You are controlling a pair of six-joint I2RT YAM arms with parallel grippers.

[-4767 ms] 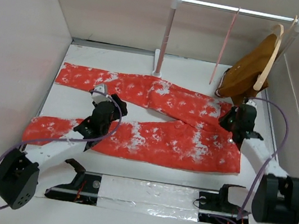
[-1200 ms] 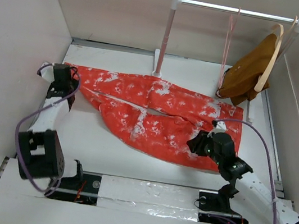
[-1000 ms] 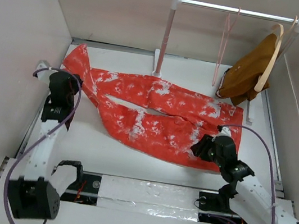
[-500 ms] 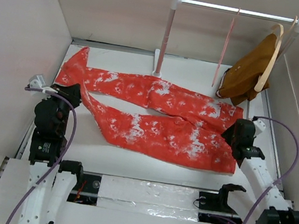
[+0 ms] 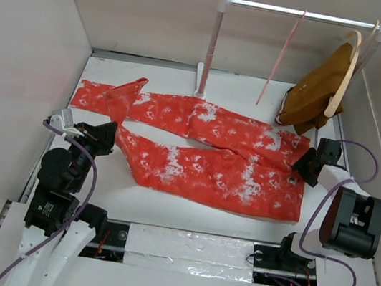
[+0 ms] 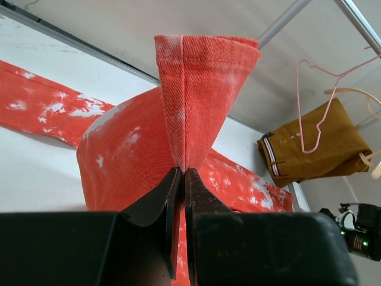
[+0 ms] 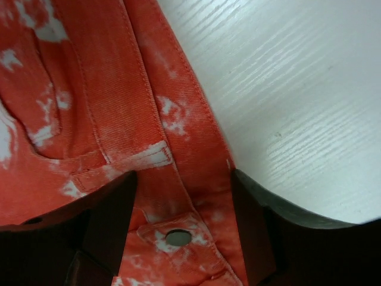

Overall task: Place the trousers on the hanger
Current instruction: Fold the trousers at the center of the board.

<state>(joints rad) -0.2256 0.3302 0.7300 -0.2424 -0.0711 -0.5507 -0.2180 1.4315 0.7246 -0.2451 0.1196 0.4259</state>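
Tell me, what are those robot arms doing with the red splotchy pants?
They're getting the trousers ready to hang up. The left hand is pinching one leg a good way in from its end and holding it up off the table. The right hand sits open over the waist end, by the button, not gripping. The rest of the trousers lie flat. The pink hanger hangs empty on the rail at the back, so nothing is on it yet.

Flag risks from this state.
1. Left fingers pinch one leg of the trousers a good way in from the cuff; it may slip out.
2. Right fingers straddle the waistband open, so pulling could drag the whole garment.
3. The hanger hangs tilted on the rail, an awkward target.
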